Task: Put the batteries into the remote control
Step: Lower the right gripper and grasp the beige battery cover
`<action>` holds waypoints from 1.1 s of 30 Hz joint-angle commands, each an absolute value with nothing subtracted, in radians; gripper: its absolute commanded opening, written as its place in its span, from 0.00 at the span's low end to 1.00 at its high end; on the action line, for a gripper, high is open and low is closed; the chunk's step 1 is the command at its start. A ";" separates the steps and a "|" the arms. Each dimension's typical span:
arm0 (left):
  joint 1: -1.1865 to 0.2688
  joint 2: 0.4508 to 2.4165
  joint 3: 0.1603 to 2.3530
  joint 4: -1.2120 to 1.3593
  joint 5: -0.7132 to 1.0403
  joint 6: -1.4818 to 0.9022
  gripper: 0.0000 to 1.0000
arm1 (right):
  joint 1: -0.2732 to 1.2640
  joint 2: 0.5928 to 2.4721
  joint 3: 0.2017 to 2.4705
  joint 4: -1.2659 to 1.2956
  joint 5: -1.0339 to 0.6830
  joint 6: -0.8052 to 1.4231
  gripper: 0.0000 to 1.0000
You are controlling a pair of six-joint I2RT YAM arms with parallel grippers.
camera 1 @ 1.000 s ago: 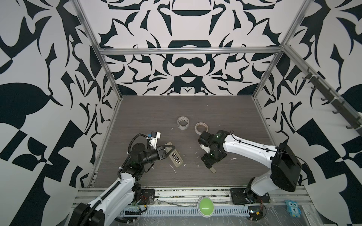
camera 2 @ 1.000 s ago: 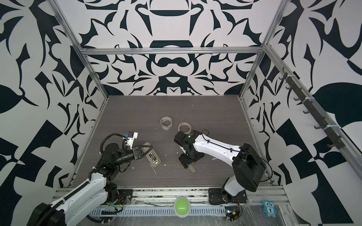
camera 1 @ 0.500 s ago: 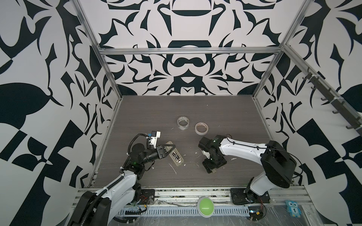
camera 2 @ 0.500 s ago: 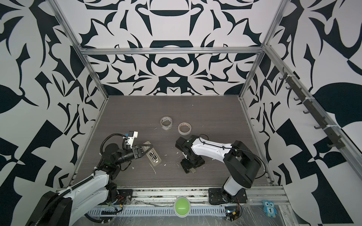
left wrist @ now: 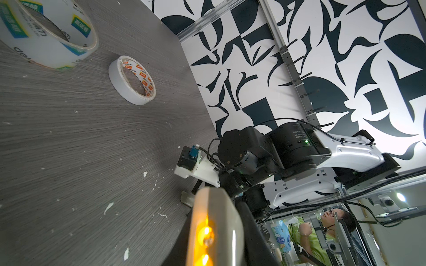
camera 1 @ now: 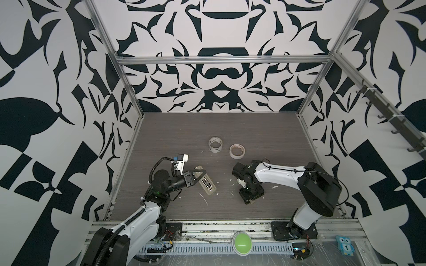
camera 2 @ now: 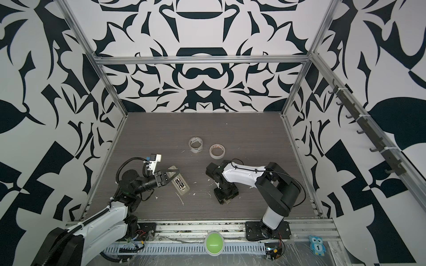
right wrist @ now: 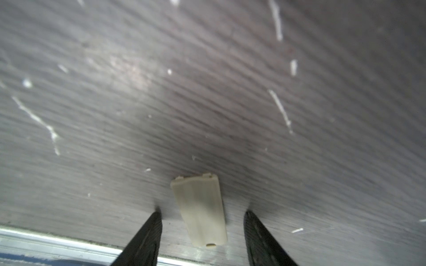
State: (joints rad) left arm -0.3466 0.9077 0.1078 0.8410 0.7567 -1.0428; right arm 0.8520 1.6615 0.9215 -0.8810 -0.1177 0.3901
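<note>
The remote control (camera 1: 208,187) is held back-up above the grey table, its battery compartment uncovered. Dark shapes in the compartment (camera 1: 205,183) look like the batteries, too small to be sure. My left gripper (camera 1: 198,173) is shut on the remote's far end; in the left wrist view the cream remote control (left wrist: 221,221) fills the space between the jaws. My right gripper (right wrist: 202,213) points down at the table and is open. The cream battery cover (right wrist: 199,207) lies flat between its black fingers (right wrist: 149,232), with a gap on each side. In both top views the right gripper (camera 1: 251,200) (camera 2: 227,200) hides most of the cover.
Two tape rolls stand behind the arms, a clear one (camera 1: 210,147) and a white one (camera 1: 237,157). White flecks are scattered over the table (camera 1: 230,129). The aluminium front rail (right wrist: 57,241) runs close in front of the right gripper. A green button (camera 1: 241,240) sits on the front rail.
My right gripper has come down toward the front over the battery cover, and its fingers have drawn closer together. The left gripper and the remote have not moved.
</note>
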 commanded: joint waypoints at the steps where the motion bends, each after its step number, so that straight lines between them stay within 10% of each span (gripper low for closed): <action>1: -0.341 0.911 0.100 0.882 0.768 -1.049 0.00 | 0.850 1.658 0.922 -0.897 -0.126 0.393 0.56; 33: -0.339 0.988 0.108 0.857 0.671 -1.003 0.00 | 0.906 1.602 0.960 -0.908 -0.061 0.357 0.17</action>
